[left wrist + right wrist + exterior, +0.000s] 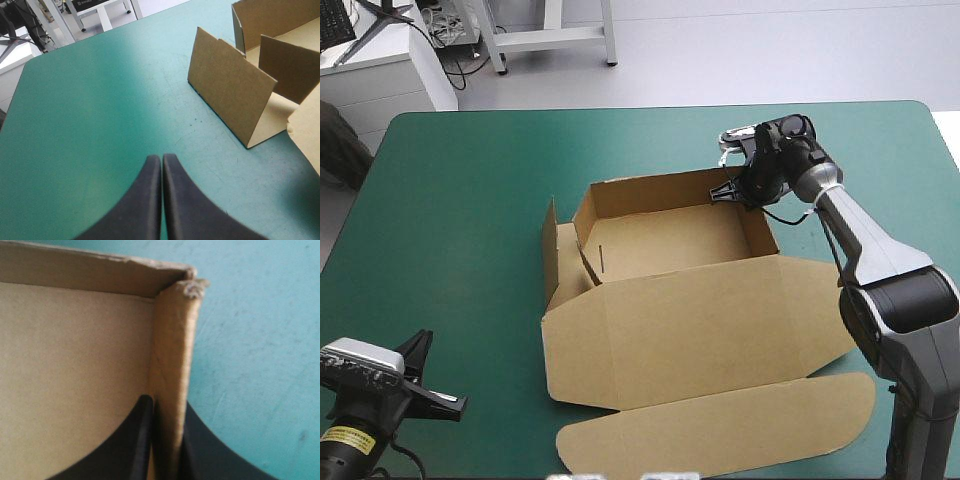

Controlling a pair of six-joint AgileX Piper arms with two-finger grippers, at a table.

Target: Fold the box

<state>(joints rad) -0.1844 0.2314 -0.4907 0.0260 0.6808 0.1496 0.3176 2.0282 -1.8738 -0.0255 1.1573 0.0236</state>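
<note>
The brown box [670,240] sits mid-table as an open tray with its back and right walls raised. Its lid [700,330] lies flat toward the front edge. My right gripper [730,192] is at the tray's far right corner. In the right wrist view the gripper [165,402] is shut on the right wall [172,340], one finger inside and one outside. My left gripper [440,395] rests near the front left corner of the table, well away from the box. It is shut [161,157] and holds nothing, and it points toward the back of the table, left of the box's standing left flap [230,95].
The lid's rounded tuck flap [720,430] lies flat close to the table's front edge. A loose left flap [552,250] stands upright outside the tray. Teal-green cover [450,220] stretches between the left gripper and the box.
</note>
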